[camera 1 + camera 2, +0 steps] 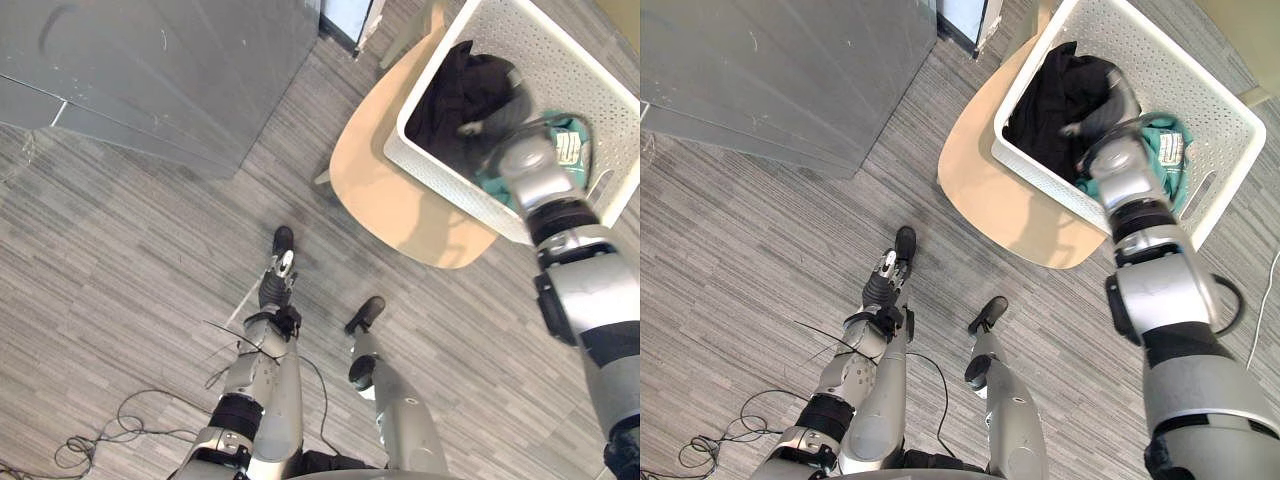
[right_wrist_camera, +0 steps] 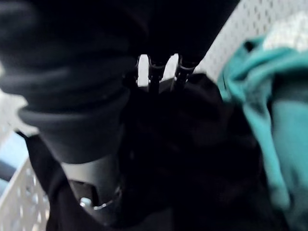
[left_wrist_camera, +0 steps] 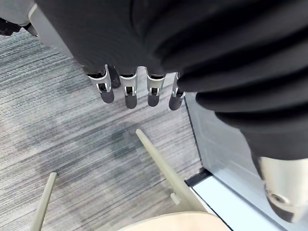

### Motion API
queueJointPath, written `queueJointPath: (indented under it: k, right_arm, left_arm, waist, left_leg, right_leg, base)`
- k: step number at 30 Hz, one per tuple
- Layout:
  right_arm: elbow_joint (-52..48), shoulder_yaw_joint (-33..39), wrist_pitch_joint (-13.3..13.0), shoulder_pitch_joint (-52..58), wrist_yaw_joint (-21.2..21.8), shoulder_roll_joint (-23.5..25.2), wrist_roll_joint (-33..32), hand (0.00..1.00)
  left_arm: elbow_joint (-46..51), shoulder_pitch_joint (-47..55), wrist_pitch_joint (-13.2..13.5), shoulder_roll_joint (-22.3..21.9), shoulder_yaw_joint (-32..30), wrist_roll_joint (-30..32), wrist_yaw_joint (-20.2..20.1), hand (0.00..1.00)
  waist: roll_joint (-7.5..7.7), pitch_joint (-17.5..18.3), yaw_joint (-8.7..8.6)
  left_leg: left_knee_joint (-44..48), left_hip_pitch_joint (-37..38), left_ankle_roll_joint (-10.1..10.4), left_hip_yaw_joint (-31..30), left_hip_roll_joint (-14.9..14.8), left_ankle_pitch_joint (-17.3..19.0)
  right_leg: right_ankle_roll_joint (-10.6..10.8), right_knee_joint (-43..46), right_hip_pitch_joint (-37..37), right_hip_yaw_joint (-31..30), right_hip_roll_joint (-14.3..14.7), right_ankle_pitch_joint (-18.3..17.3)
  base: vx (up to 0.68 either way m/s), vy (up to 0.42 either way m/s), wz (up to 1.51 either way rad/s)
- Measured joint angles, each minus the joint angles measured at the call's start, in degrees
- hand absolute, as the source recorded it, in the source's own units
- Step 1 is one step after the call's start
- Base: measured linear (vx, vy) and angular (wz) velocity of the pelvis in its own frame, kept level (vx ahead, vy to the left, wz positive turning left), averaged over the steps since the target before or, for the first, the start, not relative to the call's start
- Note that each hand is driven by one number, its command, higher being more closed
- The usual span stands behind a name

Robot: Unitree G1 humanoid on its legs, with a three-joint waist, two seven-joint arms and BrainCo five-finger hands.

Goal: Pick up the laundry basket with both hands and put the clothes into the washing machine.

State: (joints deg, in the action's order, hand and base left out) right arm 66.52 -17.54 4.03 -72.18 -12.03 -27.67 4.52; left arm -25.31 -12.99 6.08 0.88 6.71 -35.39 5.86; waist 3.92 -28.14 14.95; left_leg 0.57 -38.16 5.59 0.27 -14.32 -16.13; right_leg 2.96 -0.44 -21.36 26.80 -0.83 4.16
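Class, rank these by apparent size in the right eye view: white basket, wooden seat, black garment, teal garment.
Largest to smallest:
1. white basket
2. wooden seat, partly under the basket
3. black garment
4. teal garment, partly covered, so its rank is less sure

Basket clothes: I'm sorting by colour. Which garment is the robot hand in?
The black garment; the right robot hand reaches into it, the teal one lies beside.

White laundry basket (image 1: 437, 172) on wooden chair (image 1: 385, 190)
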Motion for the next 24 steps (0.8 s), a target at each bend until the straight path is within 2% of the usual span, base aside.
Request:
queueJointPath:
  k: [10,15,16,20,24]
  right_arm:
    - [-0.46,-0.33,-0.01,-0.09,-0.06,1.75,0.01,0.0]
    - [2.01,-2.0,-0.02,-1.36,0.16,2.12,0.03,0.0]
    - [2.75,-2.6,0.02,-1.69,0.31,2.11,0.04,1.0]
    - [5.13,-4.31,0.02,-2.9,1.26,1.94,-0.48,1.0]
    - [5.36,-4.3,0.06,-3.76,4.19,0.89,-6.02,1.0]
  left_arm:
    - [-0.03,-1.67,0.62,1.95,-0.15,-0.03,0.67,0.0]
    - [-0.01,-1.52,0.69,2.82,0.13,-0.13,0.62,0.0]
    - [0.03,-1.51,0.69,2.81,0.2,-0.31,0.57,0.0]
    - [0.51,-1.53,0.78,2.68,0.72,-0.56,0.06,0.0]
    - [1.15,-1.52,0.76,2.63,1.92,-0.52,-0.97,0.0]
  waist:
    - [0.78,0.07,-0.77]
    - [1.36,0.03,-0.29]
    - [1.36,0.03,-0.2]
    - [1.36,0.03,-0.14]
    - [1.42,0.06,-0.17]
  left_leg:
    - [1.68,-0.08,0.08,0.2,-1.83,0.12]
    - [1.29,-0.51,0.09,0.19,-2.5,0.08]
    - [1.22,-0.55,0.13,0.18,-2.45,0.04]
    - [-1.12,-0.79,0.22,-0.28,-1.72,-1.25]
    - [-2.81,-0.78,0.16,-0.84,-1.23,-2.5]
  right_leg:
    - [-0.42,0.06,0.14,-1.13,1.44,0.64]
    - [-0.35,0.03,-0.49,-0.92,1.87,0.73]
    - [-0.31,0.0,-0.53,-0.88,1.85,0.76]
    - [-0.08,-1.02,-0.96,-0.1,1.78,1.28]
    - [-0.01,-1.7,-0.9,0.54,1.48,1.35]
  base:
    - [0.07,0.047,-0.07]
    - [0.05,0.058,-0.05]
    - [0.07,0.066,0.01]
    - [0.1,0.075,0.09]
    - [0.14,0.09,0.12]
